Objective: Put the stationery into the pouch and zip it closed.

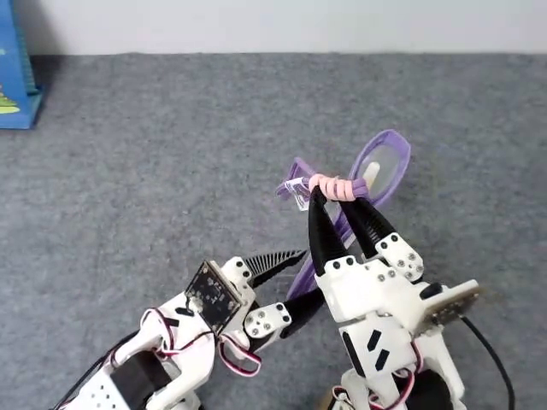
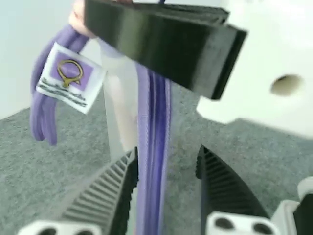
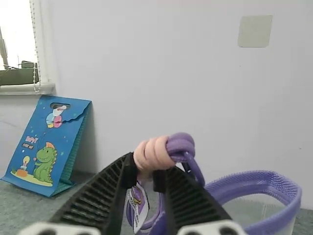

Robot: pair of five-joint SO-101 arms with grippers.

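Hanging apparently clear of the grey table (image 1: 128, 171), the purple pouch (image 1: 386, 158) is carried by its pink loop (image 1: 333, 186), on which the right gripper (image 1: 338, 195) is clamped. The left gripper (image 1: 309, 273) stands apart astride the zip band lower down (band touching one finger, by appearance). Recommendation: close the left gripper firmly on the band first, then draw the loop steadily along the zip line, avoiding twist.
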